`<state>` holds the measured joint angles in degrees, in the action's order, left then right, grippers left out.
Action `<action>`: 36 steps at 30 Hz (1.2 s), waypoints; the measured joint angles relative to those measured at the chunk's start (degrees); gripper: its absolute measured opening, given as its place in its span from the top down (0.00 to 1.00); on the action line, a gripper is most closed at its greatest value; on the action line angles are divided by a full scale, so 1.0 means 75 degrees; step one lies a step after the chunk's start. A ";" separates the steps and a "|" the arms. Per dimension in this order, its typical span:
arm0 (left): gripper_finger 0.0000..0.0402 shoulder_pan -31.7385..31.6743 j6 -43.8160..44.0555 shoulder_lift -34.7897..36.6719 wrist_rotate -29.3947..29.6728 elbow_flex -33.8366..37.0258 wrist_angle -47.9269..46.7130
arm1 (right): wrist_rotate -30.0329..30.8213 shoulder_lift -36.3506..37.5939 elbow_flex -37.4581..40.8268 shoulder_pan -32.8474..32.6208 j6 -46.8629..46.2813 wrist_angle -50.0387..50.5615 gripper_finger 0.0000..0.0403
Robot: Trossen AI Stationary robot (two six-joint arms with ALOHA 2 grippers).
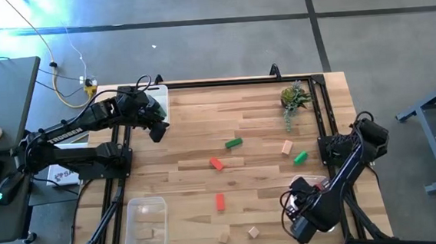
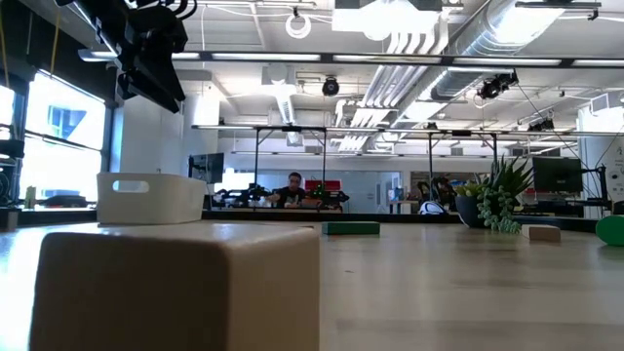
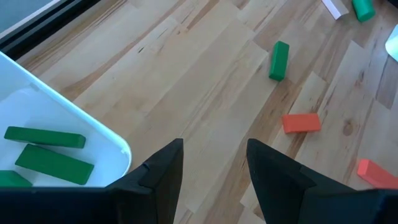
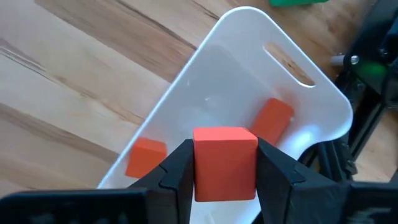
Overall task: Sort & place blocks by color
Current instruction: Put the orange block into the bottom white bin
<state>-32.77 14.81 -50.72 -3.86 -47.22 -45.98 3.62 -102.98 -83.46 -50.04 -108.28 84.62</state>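
A red wooden cube (image 4: 225, 163) is being gripped between the right tool's (image 4: 225, 171) narrowed fingers, above a white plastic tray (image 4: 211, 99); the left tool (image 3: 214, 168) is being held open, empty.

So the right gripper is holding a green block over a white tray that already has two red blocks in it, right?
Not quite: the block in the right gripper is red, not green, as the right wrist view shows. The rest holds: it hangs over a white tray that already has two red blocks in it.
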 joint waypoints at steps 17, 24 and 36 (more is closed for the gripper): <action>0.59 -0.0003 -0.0129 -0.0003 0.0000 0.0000 0.0003 | 0.0451 -0.0026 0.0003 0.0094 -0.0313 0.0734 0.47; 0.59 -0.0003 -0.0143 -0.0003 0.0000 0.0000 0.0006 | 0.1682 0.0290 0.0000 0.0402 -0.0119 0.0716 0.47; 0.59 -0.0003 -0.0201 -0.0003 0.0000 0.0000 0.0006 | 0.2622 0.0665 -0.0003 0.1417 0.0890 0.0717 0.47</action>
<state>-32.80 13.30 -50.74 -3.86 -47.22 -45.93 23.29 -97.99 -83.48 -39.41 -101.60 90.00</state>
